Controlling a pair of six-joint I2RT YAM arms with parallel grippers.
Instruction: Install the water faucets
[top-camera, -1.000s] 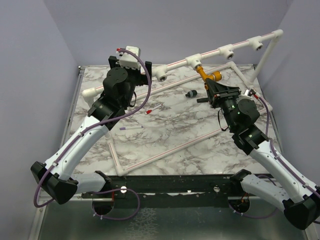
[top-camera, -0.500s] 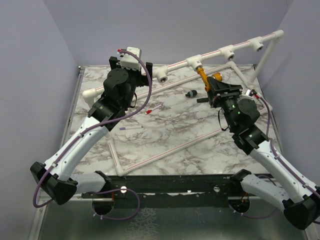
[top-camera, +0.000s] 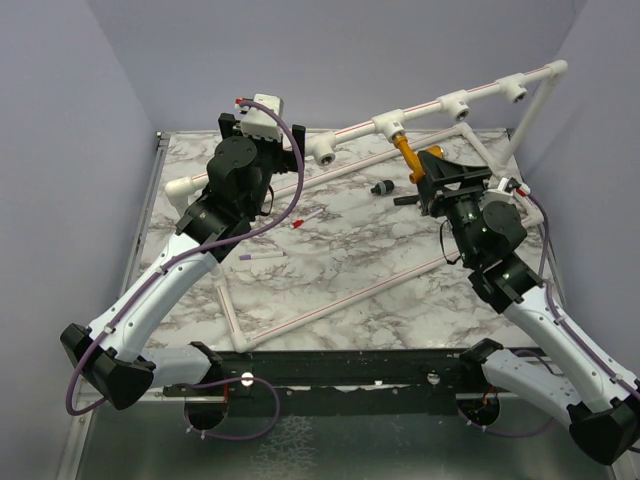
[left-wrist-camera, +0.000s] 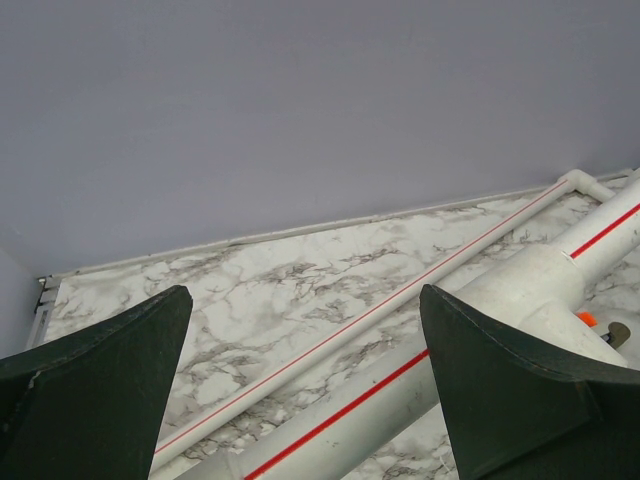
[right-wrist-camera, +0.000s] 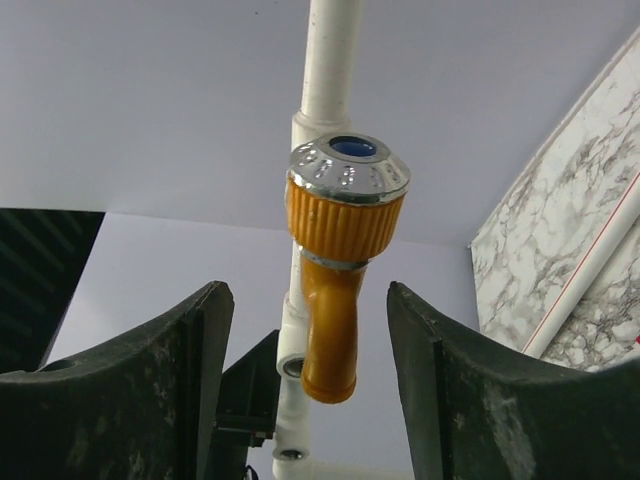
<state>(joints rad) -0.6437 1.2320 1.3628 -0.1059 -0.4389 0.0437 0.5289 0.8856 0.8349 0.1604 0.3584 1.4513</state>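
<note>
1. A marble-patterned table (top-camera: 345, 265) carries a frame of white pipe (top-camera: 350, 129) with thin red stripes. The frame's raised rail runs from back left to back right and has tee sockets along it.
2. A mustard-orange water faucet (top-camera: 404, 152) with a silver round end sits at the back right. In the top view, its far end appears to meet the tee socket (top-camera: 386, 124) near the middle of the rail.
3. The right gripper (right-wrist-camera: 307, 292) has its two dark fingers spread wide on either side of the faucet. There is a clear gap on both sides, so nothing is gripped.
4. In the right wrist view, the silver cap has a blue centre and faces the camera.
5. The left gripper (left-wrist-camera: 305, 300) is at the left part of the rail. Its fingers are wide apart, and the pipe passes between and beneath them.
6. A small black part (top-camera: 380, 187) and a thin red-tipped stick (top-camera: 306, 217) lie loose on the marble inside the frame.
</note>
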